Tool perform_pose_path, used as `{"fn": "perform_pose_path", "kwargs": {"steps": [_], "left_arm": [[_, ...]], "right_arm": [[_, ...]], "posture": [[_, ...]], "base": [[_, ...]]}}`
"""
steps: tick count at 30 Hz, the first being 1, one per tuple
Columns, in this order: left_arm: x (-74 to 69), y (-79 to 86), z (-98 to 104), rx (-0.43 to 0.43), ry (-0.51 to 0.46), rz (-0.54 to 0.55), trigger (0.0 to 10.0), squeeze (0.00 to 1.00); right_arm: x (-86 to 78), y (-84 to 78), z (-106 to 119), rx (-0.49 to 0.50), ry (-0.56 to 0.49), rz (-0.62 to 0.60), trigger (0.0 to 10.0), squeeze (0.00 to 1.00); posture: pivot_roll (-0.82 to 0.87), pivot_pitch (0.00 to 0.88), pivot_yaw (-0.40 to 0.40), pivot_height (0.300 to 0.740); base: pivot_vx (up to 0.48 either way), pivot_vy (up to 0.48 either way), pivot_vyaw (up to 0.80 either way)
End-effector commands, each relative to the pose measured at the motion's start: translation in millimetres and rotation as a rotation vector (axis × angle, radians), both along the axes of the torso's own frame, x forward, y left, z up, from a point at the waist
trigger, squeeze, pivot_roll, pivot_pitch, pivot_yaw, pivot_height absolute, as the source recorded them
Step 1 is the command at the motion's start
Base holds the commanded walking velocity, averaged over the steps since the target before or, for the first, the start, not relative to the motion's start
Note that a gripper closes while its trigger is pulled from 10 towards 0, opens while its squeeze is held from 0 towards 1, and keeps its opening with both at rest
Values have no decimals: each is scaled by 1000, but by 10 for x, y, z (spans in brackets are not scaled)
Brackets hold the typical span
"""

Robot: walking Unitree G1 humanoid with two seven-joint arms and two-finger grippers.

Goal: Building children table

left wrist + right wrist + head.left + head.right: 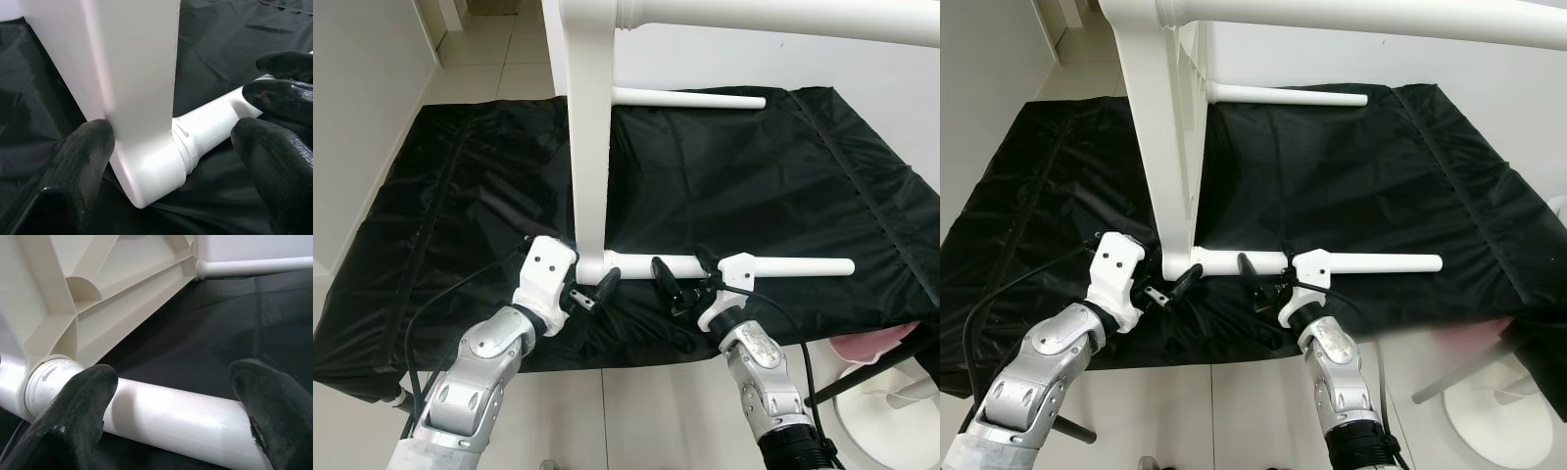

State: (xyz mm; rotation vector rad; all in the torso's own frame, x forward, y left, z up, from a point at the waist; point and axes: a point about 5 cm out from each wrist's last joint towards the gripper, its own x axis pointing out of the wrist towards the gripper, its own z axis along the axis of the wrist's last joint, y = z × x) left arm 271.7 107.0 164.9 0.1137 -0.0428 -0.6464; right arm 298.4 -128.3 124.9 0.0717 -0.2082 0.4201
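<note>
While the white tabletop (590, 127) stood on its edge on the black sheet (734, 186), one leg (773, 265) stuck out from its near bottom corner, low over the sheet. Its end sat in the round socket there, and the joint looked pushed in. Another leg (690, 98) stuck out from the far bottom corner, and one more (773, 15) ran across the top. So at least three legs seemed to be on. I could not see a fourth corner, so I could not tell if a leg was left to fit.

The left gripper (594, 291) was at the near corner, with its jaws wide on each side of the corner and not squeezing it. The right gripper (683, 278) was just beside it, along the near leg. Its fingers (80, 406) were spread wide along the leg, near it but not closed on it.

White floor tiles (636, 411) lay in front of the sheet.
</note>
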Motion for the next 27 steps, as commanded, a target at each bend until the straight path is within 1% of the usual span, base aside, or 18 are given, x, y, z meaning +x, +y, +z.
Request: {"fn": "perform_pose_path", "kwargs": {"steps": [1,3,5,8,9,12,13,16,18,19,20,21,22,23,24,26,27], "left_arm": [[-46,-91,-2,-11,30,-103,10000,0],[-26,-100,44,-48,52,-90,10000,0],[-5,-101,126,-105,49,-69,10000,0],[18,-86,196,-156,48,-39,10000,0],[23,-81,212,-170,53,-34,10000,0],[38,-74,269,-175,31,-19,10000,0],[64,-70,348,-204,23,-3,10000,0],[81,-68,403,-226,20,7,10000,0],[120,-47,534,-283,15,36,10000,0],[127,-40,569,-298,10,42,10000,0],[127,-40,569,-298,10,42,10000,0],[136,-34,611,-307,4,54,10000,0],[144,-32,675,-309,-25,66,10000,0],[144,-32,675,-309,-25,66,10000,0],[165,-30,773,-318,-59,90,10000,0],[176,-29,806,-325,-68,99,10000,0],[204,-27,877,-339,-88,122,10000,0]], "right_arm": [[-21,-19,-32,2,11,-15,10000,0],[-18,-19,-33,4,12,-17,10000,0],[-13,-4,-38,2,15,-11,10000,0],[0,-6,-25,-1,14,-6,10000,0],[5,-9,-19,-1,13,-6,10000,0],[16,-26,-15,-4,12,-10,10000,0],[17,-30,-14,-6,12,-10,10000,0],[17,-32,-14,-6,11,-10,10000,0],[12,-35,-18,-7,12,-11,10000,0],[11,-36,-20,-8,13,-12,10000,0],[11,-36,-20,-8,13,-12,10000,0],[10,-39,-21,-7,13,-15,10000,0],[8,-41,-23,-5,14,-17,10000,0],[8,-41,-23,-5,14,-17,10000,0],[5,-41,-25,-4,14,-19,10000,0],[5,-40,-26,-4,14,-19,10000,0],[4,-40,-27,-4,14,-21,10000,0]], "posture": [[0,110,58,740],[1,110,57,740],[2,108,48,740],[2,108,42,740],[2,108,42,740],[5,109,37,740],[5,110,37,740],[5,110,37,740],[4,109,38,740],[3,109,39,740],[3,109,39,740],[2,108,40,740],[2,106,41,740],[2,106,41,740],[-1,105,42,740],[-1,105,42,740],[-1,104,44,740]], "base": [[0,0,0],[0,0,0],[0,0,0],[0,0,0],[0,0,0],[0,0,0],[0,0,0],[0,0,0],[0,0,0],[0,0,0],[0,0,0],[0,0,0],[0,0,0],[0,0,0],[0,0,0],[0,0,0],[0,0,0]]}}
